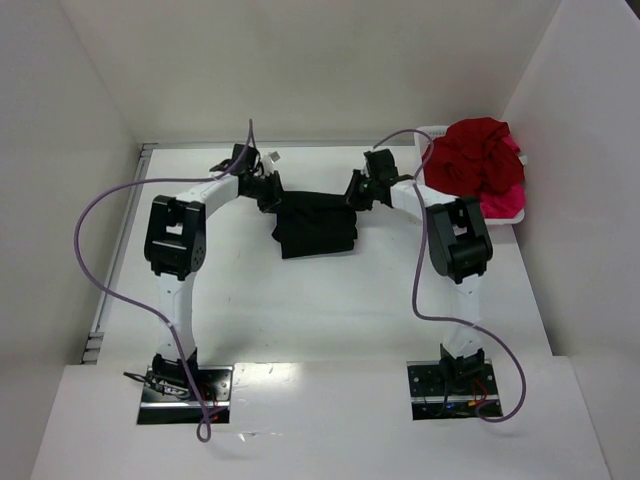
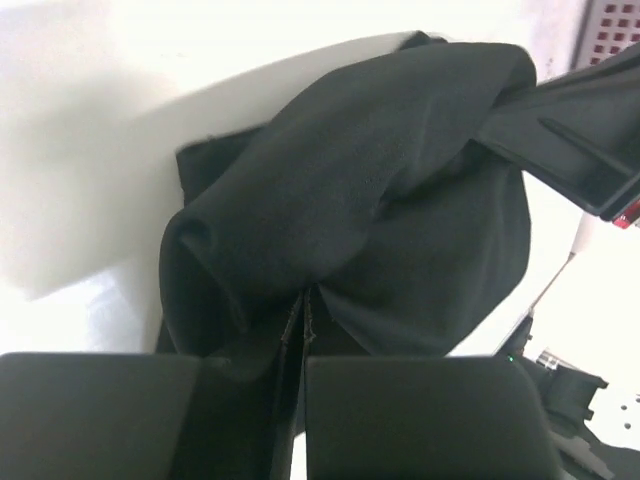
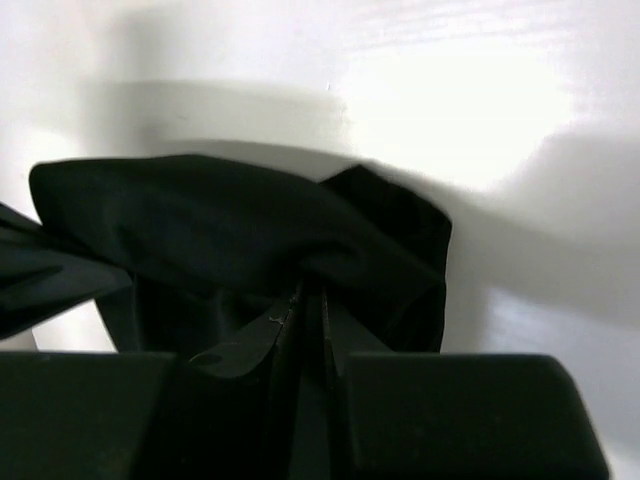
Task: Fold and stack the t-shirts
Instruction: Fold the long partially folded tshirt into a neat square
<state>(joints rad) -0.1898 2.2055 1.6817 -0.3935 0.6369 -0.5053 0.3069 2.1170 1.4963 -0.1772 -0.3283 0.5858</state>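
You see one plain black t-shirt (image 1: 318, 228) on a white tabletop (image 1: 330, 310). The dark red t-shirt (image 1: 470, 155) and the bright pink t-shirt (image 1: 506, 202) are also plain, each in one solid colour. Their basket (image 1: 432, 130) is white. The left arm (image 1: 178, 300) and the right arm (image 1: 463, 310) are white with black joints. The cables (image 1: 78, 238) are purple.
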